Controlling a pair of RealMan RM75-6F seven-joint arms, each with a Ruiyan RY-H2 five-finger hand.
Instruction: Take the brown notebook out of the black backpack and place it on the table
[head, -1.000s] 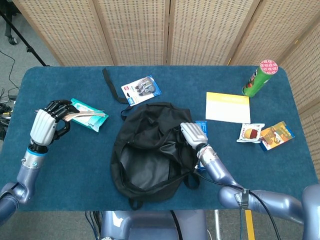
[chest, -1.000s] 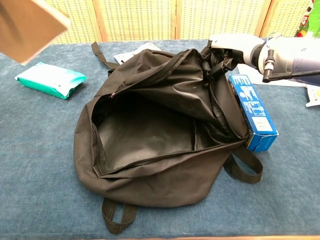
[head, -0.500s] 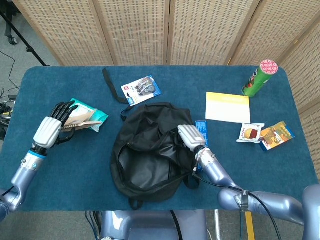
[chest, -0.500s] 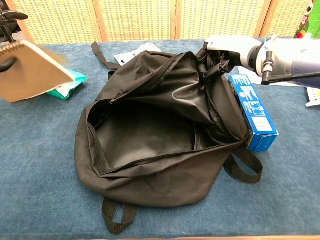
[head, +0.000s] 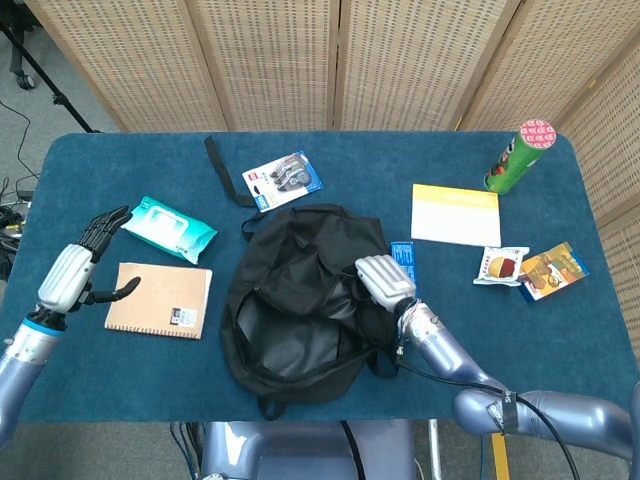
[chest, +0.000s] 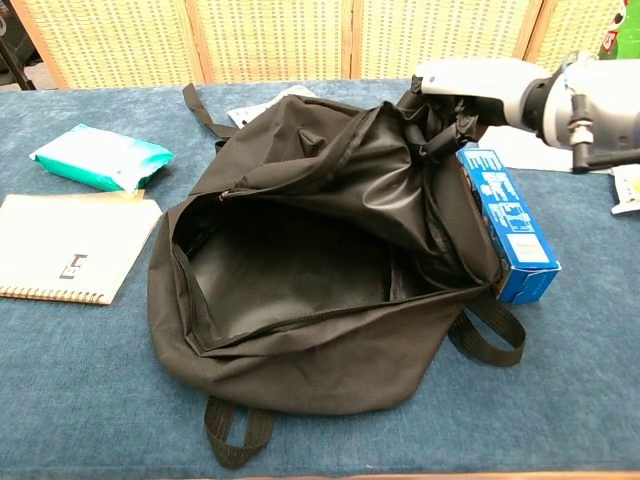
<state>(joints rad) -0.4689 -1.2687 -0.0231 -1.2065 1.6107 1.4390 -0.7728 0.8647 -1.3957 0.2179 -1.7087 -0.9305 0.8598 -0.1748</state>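
The brown notebook (head: 160, 300) (chest: 70, 248) lies flat on the blue table, left of the black backpack (head: 300, 300) (chest: 320, 280). The backpack lies open in the middle, its inside dark and bare. My left hand (head: 75, 272) hovers just left of the notebook, fingers spread, holding nothing; the chest view does not show it. My right hand (head: 385, 283) (chest: 465, 90) grips the backpack's upper right edge, fabric bunched under its fingers.
A teal wipes pack (head: 168, 229) (chest: 100, 158) lies behind the notebook. A blue box (chest: 508, 222) sits against the backpack's right side. Further back are a tool blister pack (head: 284, 178), a yellow pad (head: 455, 214), snack packets (head: 530, 268) and a green can (head: 520, 155).
My left hand lowered the notebook to the table and let go, then drew back to the left with fingers spread. My right hand kept its hold on the backpack.
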